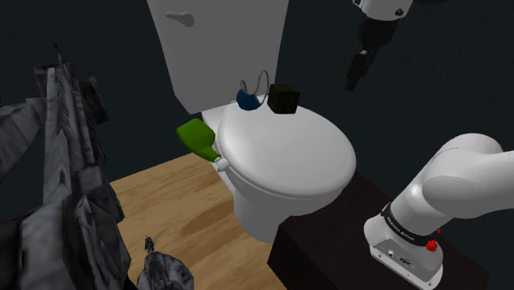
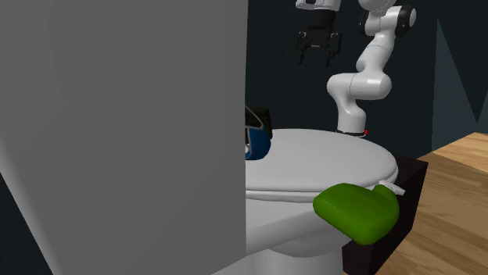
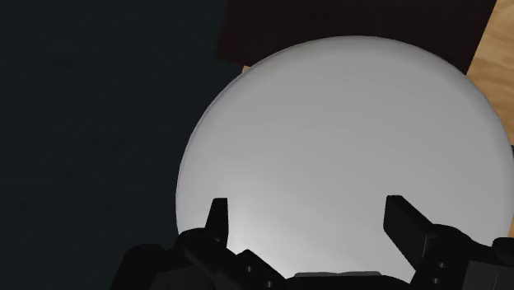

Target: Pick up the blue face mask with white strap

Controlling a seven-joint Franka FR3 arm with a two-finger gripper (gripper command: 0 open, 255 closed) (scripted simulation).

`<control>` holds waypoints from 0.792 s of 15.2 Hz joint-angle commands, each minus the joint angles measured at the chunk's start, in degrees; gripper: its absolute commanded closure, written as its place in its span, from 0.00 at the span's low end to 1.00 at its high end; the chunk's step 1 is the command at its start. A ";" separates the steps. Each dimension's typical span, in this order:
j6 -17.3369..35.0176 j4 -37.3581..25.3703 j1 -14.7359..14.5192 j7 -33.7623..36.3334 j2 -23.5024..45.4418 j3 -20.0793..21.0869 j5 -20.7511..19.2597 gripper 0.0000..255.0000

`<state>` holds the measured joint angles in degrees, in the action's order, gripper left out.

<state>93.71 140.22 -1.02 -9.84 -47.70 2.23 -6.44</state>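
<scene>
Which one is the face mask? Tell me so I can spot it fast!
Find the big white toilet lid in the middle of the shoulder view. At its back edge, just before the tank, lies the face mask, beside a dark cube. It is the only blue thing, with a thin pale strap looping up.

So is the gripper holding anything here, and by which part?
Nothing is held. The gripper is open, fingers apart above the toilet lid; the blue face mask lies at the lid's back, untouched.
</scene>
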 commanded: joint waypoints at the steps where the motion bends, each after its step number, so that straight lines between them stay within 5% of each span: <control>1: 0.00 0.00 0.00 0.00 0.00 0.00 0.00 0.00; 12: 10.66 -13.86 -2.23 -4.93 26.67 -1.90 3.62 0.00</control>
<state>103.42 127.99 -3.14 -13.97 -23.80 0.66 -3.14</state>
